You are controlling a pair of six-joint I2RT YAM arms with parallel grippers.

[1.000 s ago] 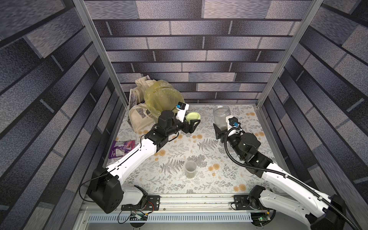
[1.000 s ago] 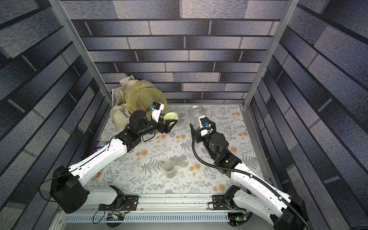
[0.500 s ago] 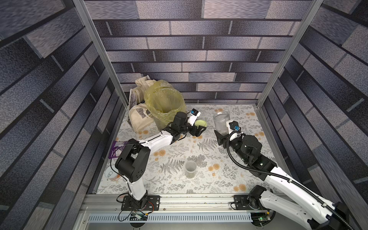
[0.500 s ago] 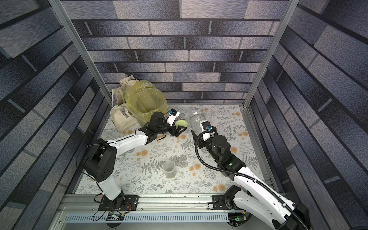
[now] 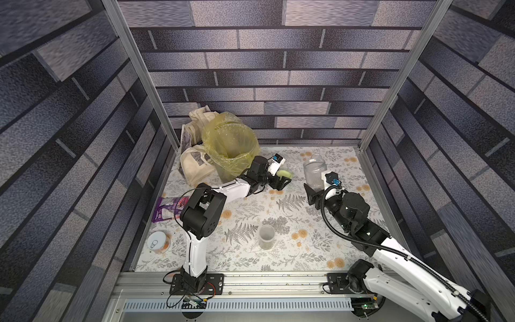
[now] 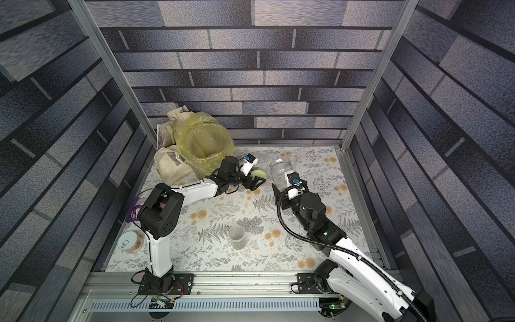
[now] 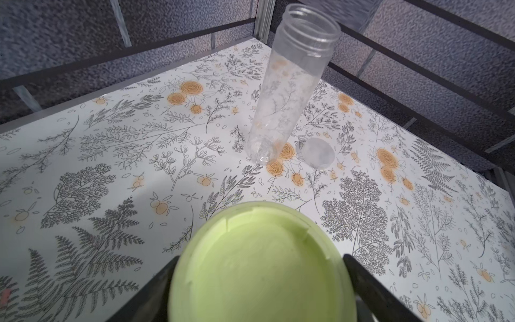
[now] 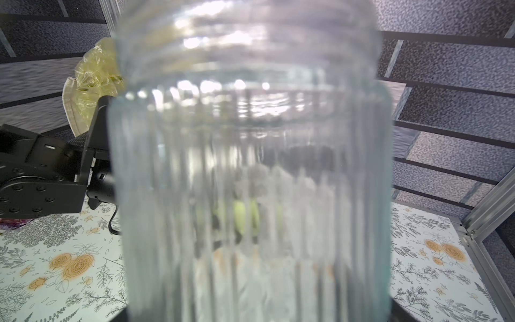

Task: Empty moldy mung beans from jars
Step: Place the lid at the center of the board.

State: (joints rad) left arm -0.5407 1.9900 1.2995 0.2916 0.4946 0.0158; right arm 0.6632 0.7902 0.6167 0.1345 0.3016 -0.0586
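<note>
- left claw (image 7: 260,262): clamped on green lid (image 7: 259,281), low over counter (image 7: 111,167)
- ahead of it: open tall jar (image 7: 289,92), clear disc (image 7: 317,153) just beside
- bin (image 5: 228,145): close behind its wrist
- right claw (image 5: 316,189): clamped on open ribbed jar (image 5: 314,170)
- short jar (image 5: 266,237): well to the near side of both claws, mid-counter
- can (image 5: 157,242): near left corner, far from left claw

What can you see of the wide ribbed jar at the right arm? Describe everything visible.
The wide jar is clear and glass-like, with vertical ribs on its body and a threaded neck. Its mouth is open, with no lid, and it looks empty. It is held upright above the table, right of the middle. The right end effector grips its lower body, one jaw on each side. Its base is clear of the table.
</note>
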